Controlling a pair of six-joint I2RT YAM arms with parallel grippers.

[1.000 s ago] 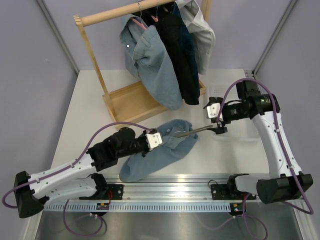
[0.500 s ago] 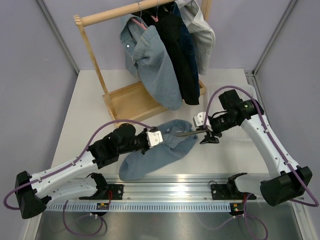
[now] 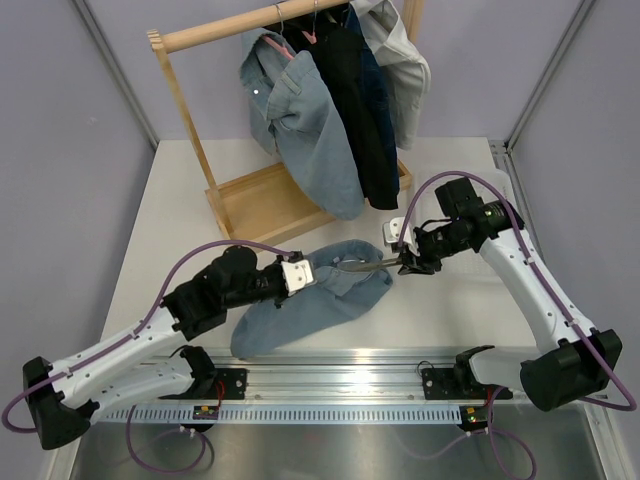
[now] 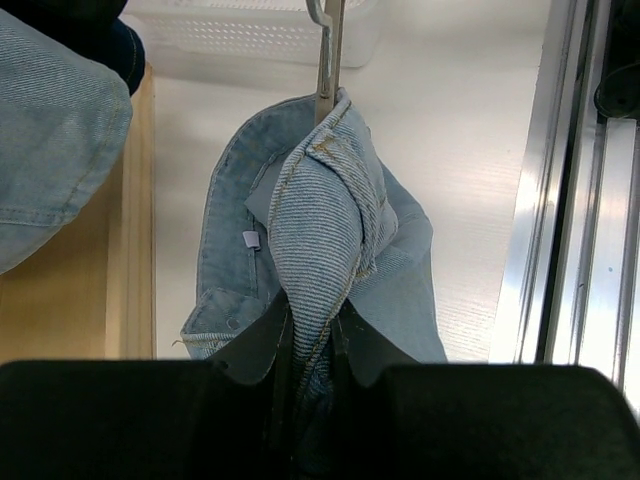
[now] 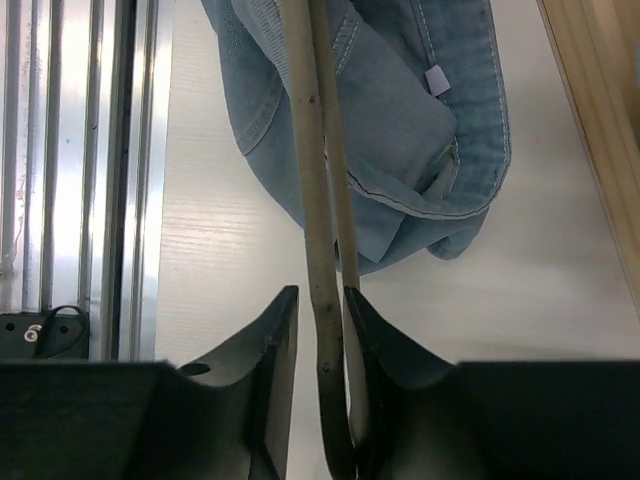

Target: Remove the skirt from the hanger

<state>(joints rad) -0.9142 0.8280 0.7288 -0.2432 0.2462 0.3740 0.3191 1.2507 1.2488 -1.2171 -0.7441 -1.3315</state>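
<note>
Top external view: the left arm stretches low, left gripper (image 3: 302, 276) pinching the twilled denim skirt (image 3: 330, 302) at centre frame; bent right gripper (image 3: 407, 262) straddles the thin metal hanger (image 3: 372, 265), clamp unclear.

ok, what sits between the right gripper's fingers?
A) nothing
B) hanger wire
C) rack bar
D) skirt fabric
B: in the right wrist view the hanger wire runs straight between the two fingers of the right gripper, while the skirt lies beyond their tips.
</note>
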